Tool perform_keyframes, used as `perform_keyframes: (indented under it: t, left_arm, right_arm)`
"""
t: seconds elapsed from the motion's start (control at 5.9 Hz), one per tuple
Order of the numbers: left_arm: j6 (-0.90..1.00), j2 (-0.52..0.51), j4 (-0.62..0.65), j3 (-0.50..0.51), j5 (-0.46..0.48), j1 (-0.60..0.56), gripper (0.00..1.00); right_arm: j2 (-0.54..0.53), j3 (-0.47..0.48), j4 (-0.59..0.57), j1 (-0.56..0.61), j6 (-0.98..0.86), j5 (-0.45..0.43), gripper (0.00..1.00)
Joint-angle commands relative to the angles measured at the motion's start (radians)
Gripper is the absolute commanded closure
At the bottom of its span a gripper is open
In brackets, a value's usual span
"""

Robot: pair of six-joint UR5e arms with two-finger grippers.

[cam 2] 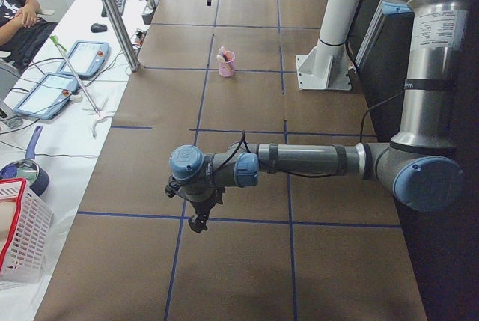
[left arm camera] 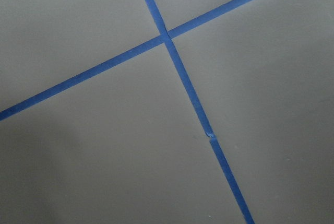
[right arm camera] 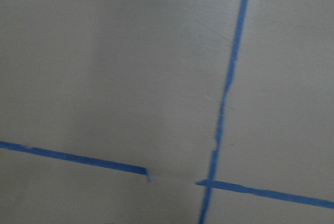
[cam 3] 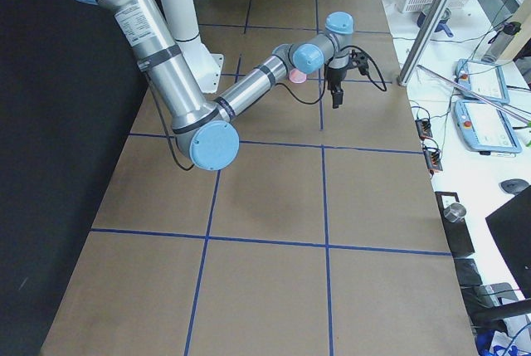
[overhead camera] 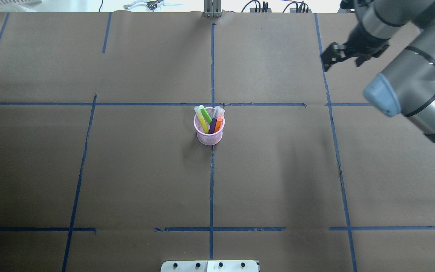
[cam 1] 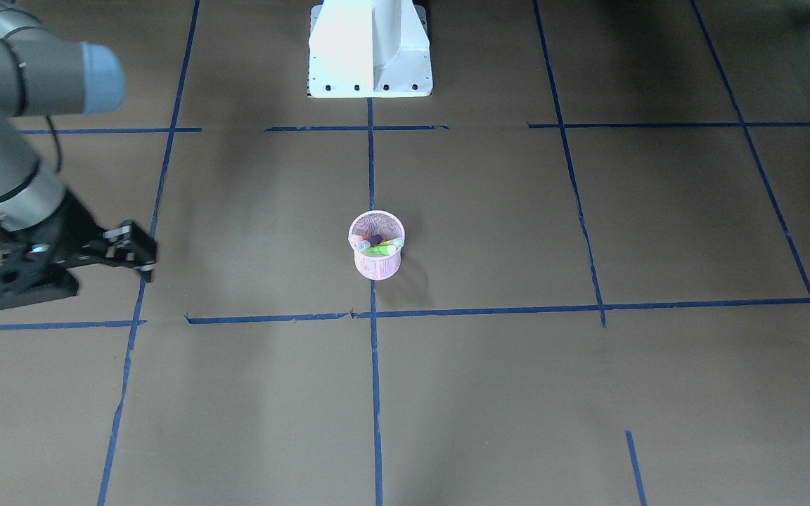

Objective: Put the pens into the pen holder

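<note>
At table (overhead camera: 127, 170) centre, pens (overhead camera: 204, 121) stand upright in holder (overhead camera: 210, 139); right gripper (overhead camera: 343, 62), open and empty, is nearer; left gripper (cam 2: 198, 220) is also open and empty

A brown-papered table (overhead camera: 127, 170) gridded with blue tape (overhead camera: 212, 181) adjoins a white bench (cam 2: 67, 164) bearing tablets (cam 2: 84, 57) and a basket (cam 2: 30, 239), where a person (cam 2: 19, 10) sits.
</note>
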Motion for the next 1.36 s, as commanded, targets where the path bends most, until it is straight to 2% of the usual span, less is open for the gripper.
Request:
perform_keyframes:
  t: [0.0, 0.51, 0.68, 0.85, 1.19]
  left_arm:
    - [-0.046, 0.003, 0.062, -0.009, 0.0, -0.012, 0.0]
    - [-0.074, 0.003, 0.062, -0.012, 0.002, -0.027, 0.0]
    - [-0.074, 0.002, 0.062, -0.012, 0.002, -0.028, 0.0]
    - [-0.073, 0.002, 0.061, -0.012, 0.004, -0.03, 0.0]
    - [-0.073, 0.002, 0.062, -0.021, 0.004, -0.035, 0.0]
  right_arm:
    - [-0.124, -0.096, -0.02, 0.143, -0.38, 0.014, 0.0]
    - [-0.308, -0.158, -0.005, 0.307, -0.705, 0.062, 0.0]
    - [-0.353, -0.159, 0.012, 0.372, -0.75, 0.068, 0.0]
    - [-0.422, -0.158, 0.013, 0.45, -0.804, 0.147, 0.0]
    - [-0.477, -0.103, 0.013, 0.542, -0.829, 0.168, 0.0]
